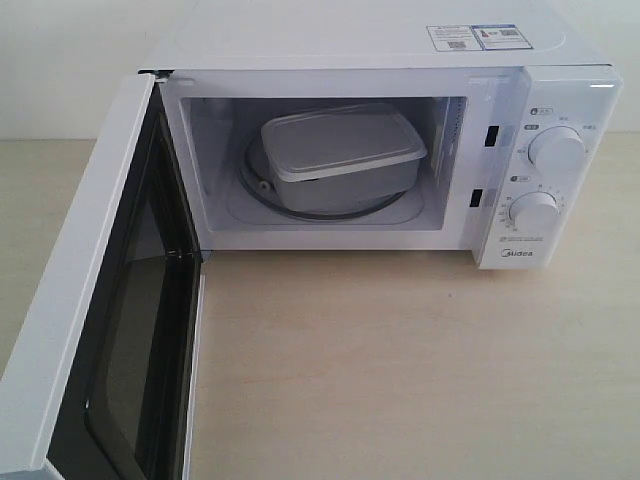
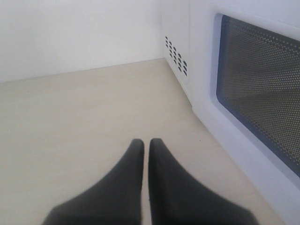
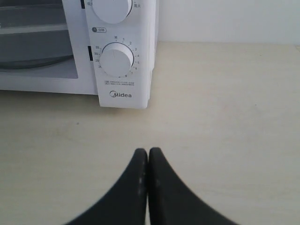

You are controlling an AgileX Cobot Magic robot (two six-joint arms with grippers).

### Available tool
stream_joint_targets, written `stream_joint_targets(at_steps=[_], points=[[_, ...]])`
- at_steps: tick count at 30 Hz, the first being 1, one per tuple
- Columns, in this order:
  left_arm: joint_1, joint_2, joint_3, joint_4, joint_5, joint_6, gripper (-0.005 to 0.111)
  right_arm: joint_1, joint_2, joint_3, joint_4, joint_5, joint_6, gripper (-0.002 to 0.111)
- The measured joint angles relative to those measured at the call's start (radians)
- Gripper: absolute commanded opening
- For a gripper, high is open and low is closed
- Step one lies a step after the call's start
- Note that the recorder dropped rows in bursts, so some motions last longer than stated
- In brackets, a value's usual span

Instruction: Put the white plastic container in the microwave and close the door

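Already inside the microwave (image 1: 300, 40), the white plastic container (image 1: 340, 155) sits lidded on the glass turntable (image 1: 252, 188), turned slightly askew to the cavity walls, while the door (image 1: 70, 300) stands swung wide open on the left. The left gripper (image 2: 146, 140) hovers over the table (image 2: 70, 117) near the door's windowed outer face, its jaws drawn almost together on nothing. The right gripper (image 3: 148, 150) hangs above the table in front of the lower dial (image 3: 117, 59), jaws closed and empty.

Bright, diffuse light throughout; faint shadow beneath the microwave (image 1: 480, 90) on the table (image 1: 420, 360); wrist views slightly soft.
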Motion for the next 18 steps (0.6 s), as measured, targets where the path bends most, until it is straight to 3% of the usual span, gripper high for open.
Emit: stream_joint_targets(at_steps=[11, 18], points=[[0.000, 0.000, -0.003, -0.011, 0.002, -0.016, 0.004, 0.000, 0.000, 0.000, 0.000, 0.000, 0.000, 0.000], [0.000, -0.002, -0.246, -0.045, 0.097, -0.066, 0.004, 0.000, 0.000, 0.000, 0.000, 0.000, 0.000, 0.000]])
